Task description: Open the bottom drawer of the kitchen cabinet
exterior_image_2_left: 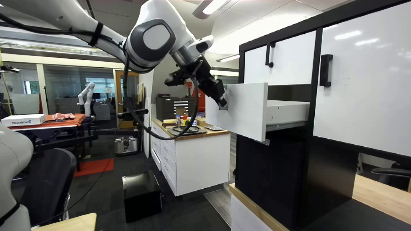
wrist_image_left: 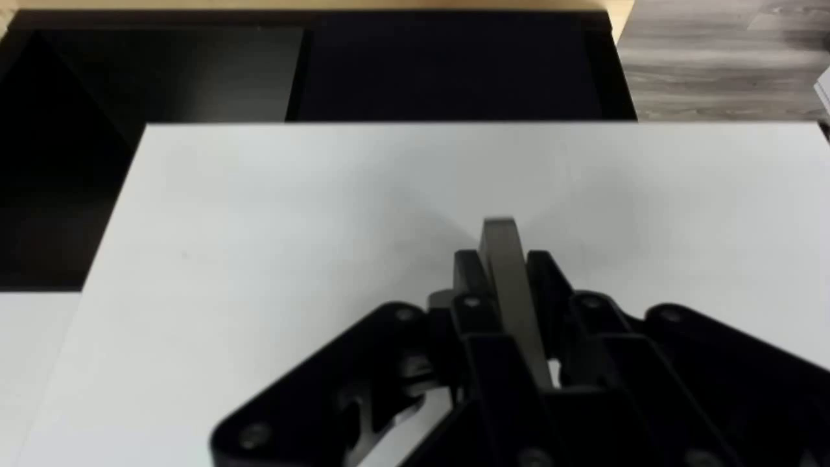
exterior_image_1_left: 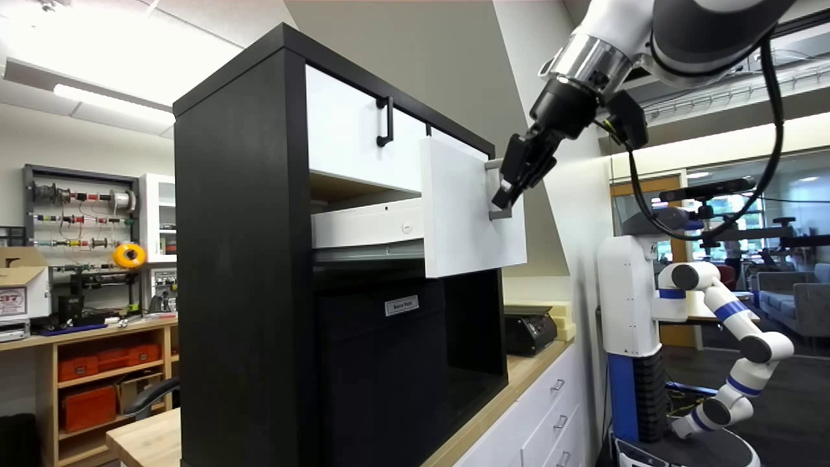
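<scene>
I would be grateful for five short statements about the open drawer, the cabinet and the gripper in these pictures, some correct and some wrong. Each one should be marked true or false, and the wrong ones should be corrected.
1. The bottom drawer is pulled out of the kitchen cabinet. True.
2. The fingers of the gripper are on both sides of the drawer's grey handle. True.
3. That grey handle runs horizontally. False: it runs vertically.
4. Above the drawer, a white front with a black handle is shut. True.
5. The drawer's front carries a white label. False: the white label is on a black panel below the drawer.
</scene>
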